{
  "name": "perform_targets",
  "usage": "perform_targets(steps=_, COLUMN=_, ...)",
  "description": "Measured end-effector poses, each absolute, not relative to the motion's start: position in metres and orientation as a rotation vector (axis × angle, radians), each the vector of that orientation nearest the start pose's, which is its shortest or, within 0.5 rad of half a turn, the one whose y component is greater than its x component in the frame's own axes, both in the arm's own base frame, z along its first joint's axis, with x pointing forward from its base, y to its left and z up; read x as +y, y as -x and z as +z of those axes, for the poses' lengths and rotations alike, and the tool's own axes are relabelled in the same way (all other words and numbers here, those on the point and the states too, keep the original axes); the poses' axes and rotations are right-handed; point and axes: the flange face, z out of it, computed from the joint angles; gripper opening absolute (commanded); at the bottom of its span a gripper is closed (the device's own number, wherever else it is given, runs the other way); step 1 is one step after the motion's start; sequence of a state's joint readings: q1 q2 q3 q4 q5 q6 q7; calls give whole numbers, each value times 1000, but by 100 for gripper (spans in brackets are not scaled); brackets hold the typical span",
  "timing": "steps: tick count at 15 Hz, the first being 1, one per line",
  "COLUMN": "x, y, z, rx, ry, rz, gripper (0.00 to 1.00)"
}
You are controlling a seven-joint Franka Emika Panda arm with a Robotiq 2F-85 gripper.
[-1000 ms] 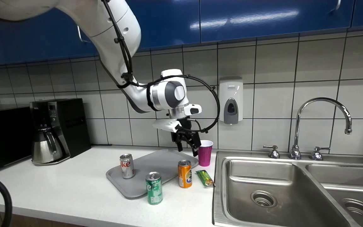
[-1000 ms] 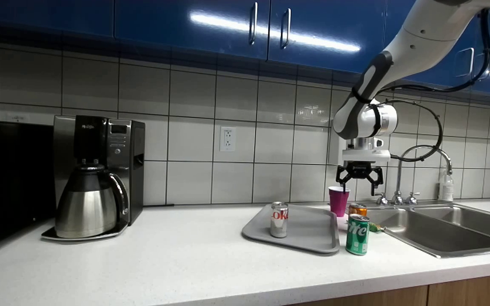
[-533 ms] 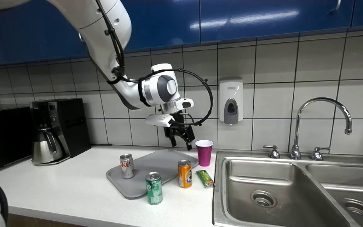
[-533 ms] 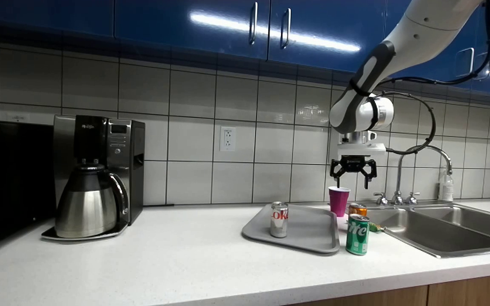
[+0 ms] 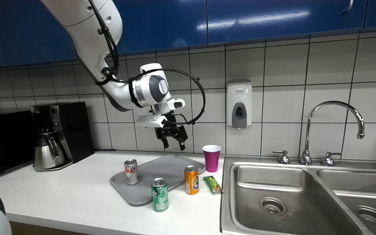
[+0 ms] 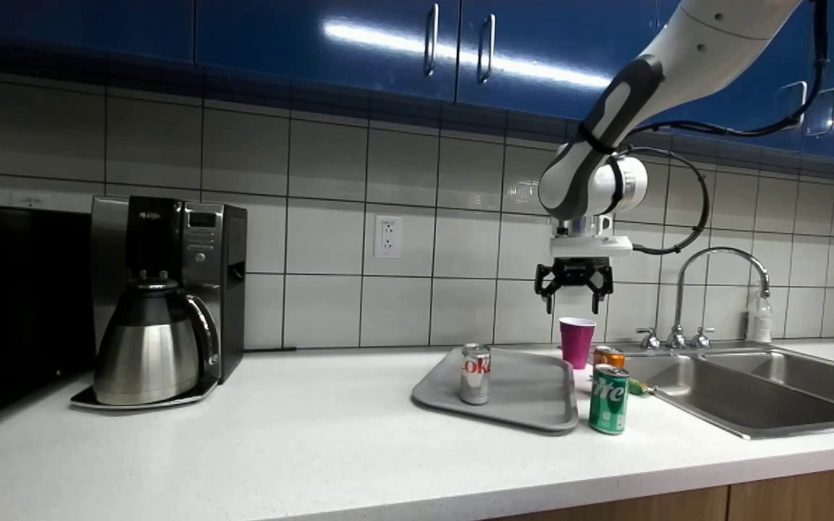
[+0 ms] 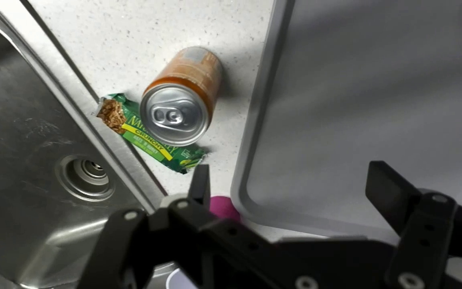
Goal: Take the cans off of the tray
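The silver can with red marks stands upright on the grey tray, towards one end; it also shows in an exterior view. The green can and orange can stand upright on the counter beside the tray. In an exterior view the green can partly hides the orange can. The wrist view shows the orange can apart from the tray's rim; the green and silver cans are out of that view. My gripper is open and empty, above the tray's back part.
A pink cup stands at the tray's back corner. A green snack bar lies near the orange can by the steel sink. A coffee maker stands on the far side. Blue cabinets hang above the arm.
My gripper has moved away from the pink cup and sink, over the tray, and risen somewhat. It stays open. The cans, cup and tray have not moved.
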State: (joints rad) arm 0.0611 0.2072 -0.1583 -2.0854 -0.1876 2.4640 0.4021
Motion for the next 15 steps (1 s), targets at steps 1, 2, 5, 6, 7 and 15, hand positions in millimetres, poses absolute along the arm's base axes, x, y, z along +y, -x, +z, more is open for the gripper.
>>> perform_targets(steps=1, x=-48, y=-591, z=345, rx=558, ry=3210, rz=-320, gripper=100)
perform_targets(steps=2, x=-41, y=-592, z=346, rx=540, ry=3210, rz=-322, gripper=100)
perform_targets(steps=5, x=-24, y=-593, z=346, rx=492, ry=3211, rz=-325, gripper=100)
perform_targets(steps=6, x=-19, y=-593, z=346, rx=478, ry=3210, rz=-326, gripper=100)
perform_targets(steps=7, x=-14, y=-593, z=346, rx=463, ry=3210, rz=-326, gripper=100)
perform_targets(steps=15, x=33, y=-592, z=345, rx=335, ry=3208, rz=-327, gripper=100)
